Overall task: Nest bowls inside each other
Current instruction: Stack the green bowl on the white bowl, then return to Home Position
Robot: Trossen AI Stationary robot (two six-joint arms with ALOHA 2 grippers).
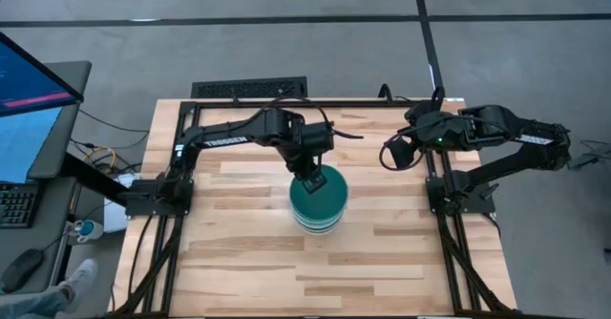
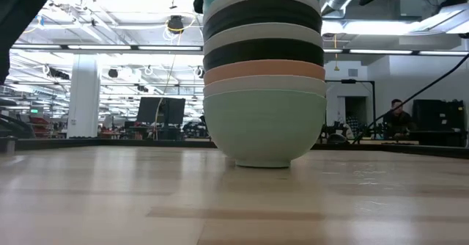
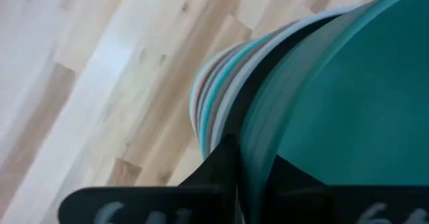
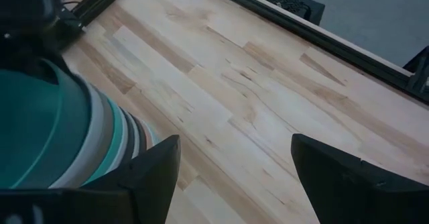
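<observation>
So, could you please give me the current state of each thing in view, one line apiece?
Stack of bowls: nested, upright at mid-table, mint green bowl at the bottom.
Dark teal bowl: on top of the stack, rim pinched.
Left gripper: shut on the dark teal bowl's rim.
Right gripper: open, empty, off beside the stack.

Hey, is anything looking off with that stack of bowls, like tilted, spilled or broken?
Nothing stands out. The stack of bowls stands upright on the table, its rims level in the low view, with no chips or spills showing. The left gripper is shut on the rim of the dark teal bowl on top; the right gripper waits open, apart.
</observation>
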